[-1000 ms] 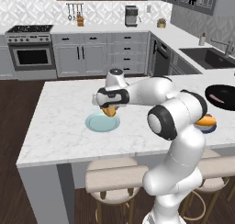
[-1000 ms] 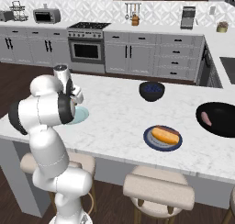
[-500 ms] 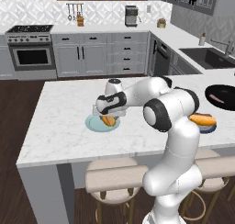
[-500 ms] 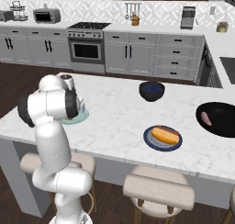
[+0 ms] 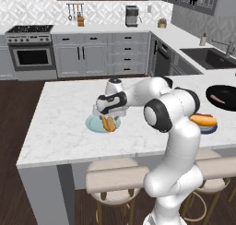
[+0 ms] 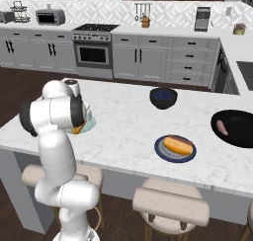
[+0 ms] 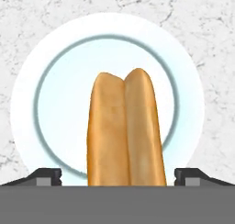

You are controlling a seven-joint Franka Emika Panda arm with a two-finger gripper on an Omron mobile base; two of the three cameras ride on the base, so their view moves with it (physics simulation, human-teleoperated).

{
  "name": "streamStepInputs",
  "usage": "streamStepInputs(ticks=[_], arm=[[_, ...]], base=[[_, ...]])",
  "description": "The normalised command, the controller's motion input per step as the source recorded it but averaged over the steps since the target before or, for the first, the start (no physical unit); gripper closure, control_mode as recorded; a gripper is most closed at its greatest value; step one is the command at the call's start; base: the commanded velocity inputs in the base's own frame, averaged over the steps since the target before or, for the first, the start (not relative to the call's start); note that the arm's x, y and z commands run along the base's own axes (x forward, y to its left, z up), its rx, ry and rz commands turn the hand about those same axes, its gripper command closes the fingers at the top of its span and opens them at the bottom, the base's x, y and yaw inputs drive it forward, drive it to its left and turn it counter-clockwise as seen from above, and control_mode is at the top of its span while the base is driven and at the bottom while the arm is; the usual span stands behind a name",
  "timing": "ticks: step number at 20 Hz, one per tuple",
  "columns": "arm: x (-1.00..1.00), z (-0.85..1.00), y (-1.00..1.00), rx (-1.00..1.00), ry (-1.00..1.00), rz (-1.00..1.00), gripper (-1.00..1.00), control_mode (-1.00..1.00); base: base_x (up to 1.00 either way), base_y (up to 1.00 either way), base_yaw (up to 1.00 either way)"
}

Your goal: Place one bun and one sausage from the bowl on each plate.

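Our gripper (image 7: 117, 181) has its fingers spread wide on each side of a bun (image 7: 125, 131), right over the pale aqua plate (image 7: 55, 58). All around is a white marble counter (image 5: 60, 127). Far right sits the black frying pan (image 6: 237, 129). Grey cabinets (image 5: 92, 58) line the far wall.
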Motion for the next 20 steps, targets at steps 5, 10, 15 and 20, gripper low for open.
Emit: streamStepInputs(ticks=[5, 10, 15, 20], arm=[[-0.34, 0.87, 0.0, 0.02, -0.06, 0.0, -1.0, -1.0], [-0.98, 0.94, -0.28, 0.0, -0.09, 0.0, -1.0, -1.0], [-1.0, 0.58, -0.4, -0.01, -0.1, 0.0, -1.0, -1.0], [-0.6, 0.09, -0.2, 0.0, -0.04, 0.0, -1.0, 1.0]], base=[[0.0, 0.0, 0.0], [0.0, 0.0, 0.0], [0.0, 0.0, 0.0], [-0.4, -0.37, -0.02]])
